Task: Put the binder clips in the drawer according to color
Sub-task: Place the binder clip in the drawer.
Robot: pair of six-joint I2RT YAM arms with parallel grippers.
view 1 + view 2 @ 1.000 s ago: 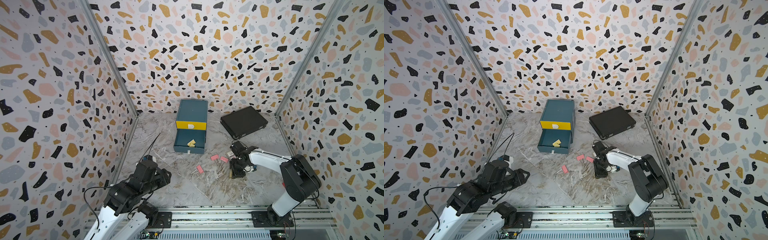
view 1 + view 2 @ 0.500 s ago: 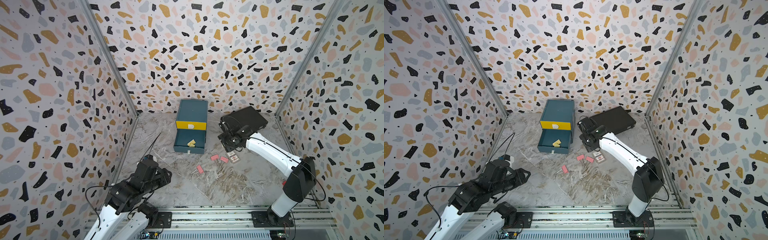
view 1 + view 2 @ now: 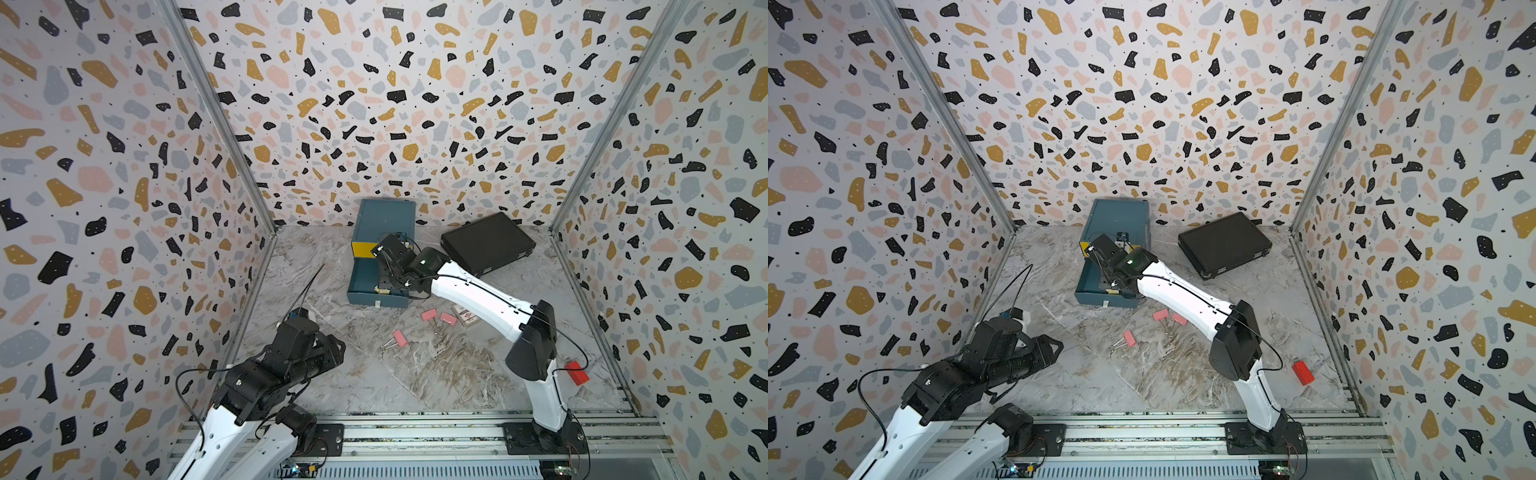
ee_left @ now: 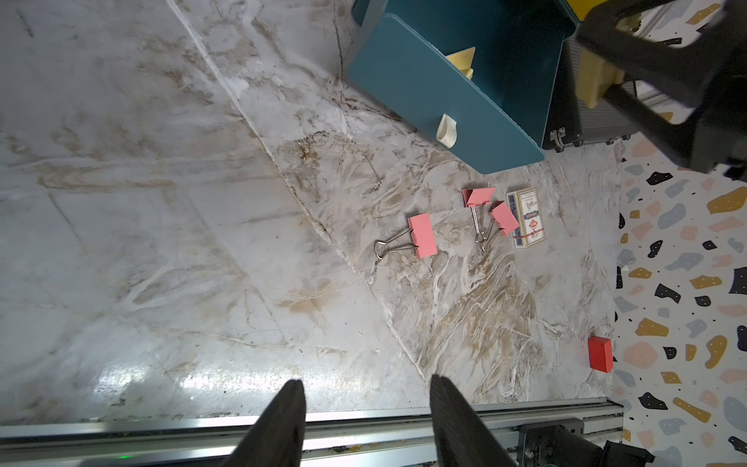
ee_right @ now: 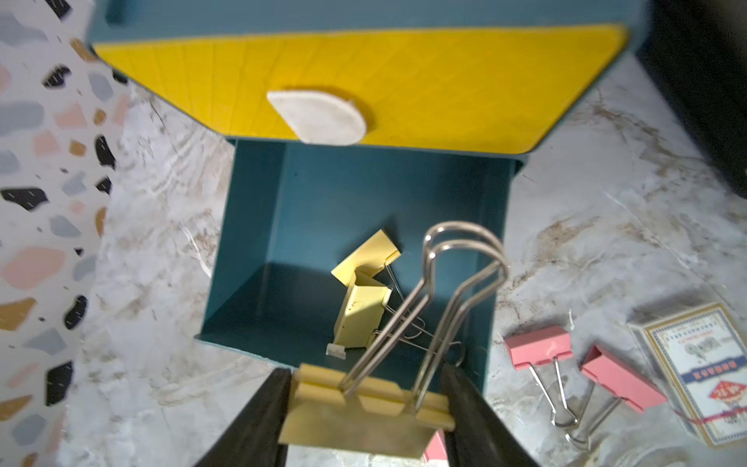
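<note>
The drawer (image 3: 384, 220) is a teal chest at the back with a yellow top front (image 5: 444, 81). Its lower teal drawer (image 5: 250, 242) is pulled out and holds two pale yellow binder clips (image 5: 361, 311). My right gripper (image 5: 366, 371) hangs over the front of this drawer, shut on a third yellow clip (image 5: 355, 420) whose wire handles point away from the fingers. Three pink clips (image 3: 401, 337) (image 3: 429, 314) (image 3: 448, 318) lie on the floor in front of the chest. My left gripper (image 4: 364, 388) is open and empty above the front left floor.
A flat black case (image 3: 486, 243) lies right of the chest. A small printed card box (image 3: 466, 316) sits beside the pink clips. A red block (image 3: 577, 372) rests near the right wall. A metal rail (image 4: 161, 424) runs along the front edge.
My right arm rose from the floor by the pink clips, swung back past the black case and now stands over the open drawer with the yellow clip. The left arm has not moved.
</note>
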